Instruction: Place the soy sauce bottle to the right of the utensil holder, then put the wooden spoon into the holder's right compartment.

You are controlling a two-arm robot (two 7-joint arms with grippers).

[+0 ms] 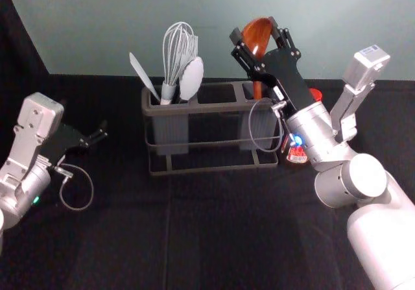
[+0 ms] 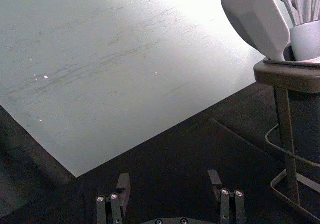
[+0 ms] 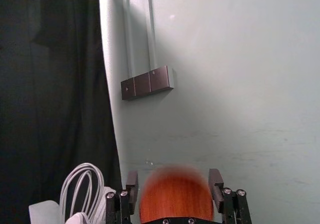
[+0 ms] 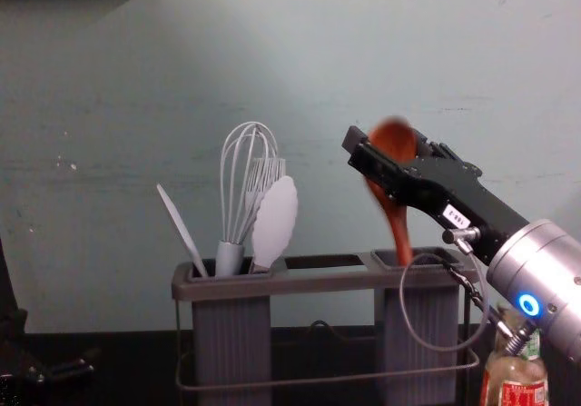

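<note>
The wooden spoon (image 1: 257,37) stands with its handle down in the right compartment (image 4: 434,311) of the utensil holder (image 4: 318,281), its bowl between the spread fingers of the right gripper (image 1: 255,30). The soy sauce bottle (image 4: 516,371) is already at the holder's right, so probably only withdrawing remains; the left gripper (image 2: 168,176) idles, fingers apart, left of the holder.

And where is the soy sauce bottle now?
In the chest view, the bottle is at lower right, beside the utensil holder's right end, partly behind the right arm.
</note>
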